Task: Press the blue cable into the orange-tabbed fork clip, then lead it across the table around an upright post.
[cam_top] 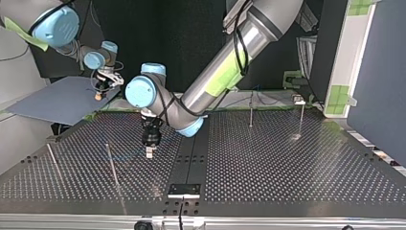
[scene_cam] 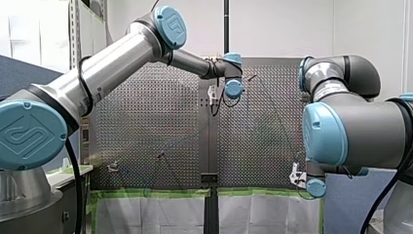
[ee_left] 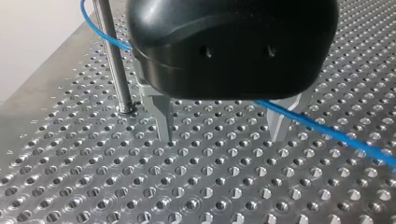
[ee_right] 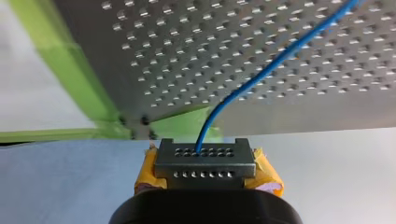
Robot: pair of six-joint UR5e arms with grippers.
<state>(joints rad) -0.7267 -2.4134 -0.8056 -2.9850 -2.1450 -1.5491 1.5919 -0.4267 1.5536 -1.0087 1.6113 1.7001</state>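
Observation:
In the left wrist view my left gripper (ee_left: 224,137) stands open, its two metal fingers (ee_left: 163,119) down at the perforated table. The blue cable (ee_left: 327,133) bends round an upright post (ee_left: 112,60) beside one finger, passes under the black gripper body and crosses the other finger unclamped. In the top view that gripper (cam_top: 149,146) hangs near the table's middle. My right gripper (ee_right: 201,151), with yellow pads, is shut on the blue cable (ee_right: 275,63) just off the table's edge; it shows at the top view's left (cam_top: 99,92). A small clip (cam_top: 298,99) sits at the far right.
Thin upright posts stand on the table in the top view: two at the near left (cam_top: 112,165) (cam_top: 53,163), two at the far right (cam_top: 251,109) (cam_top: 301,117). A grey board (cam_top: 52,100) lies beyond the left corner. Green tape (ee_right: 70,70) lines the table's edge.

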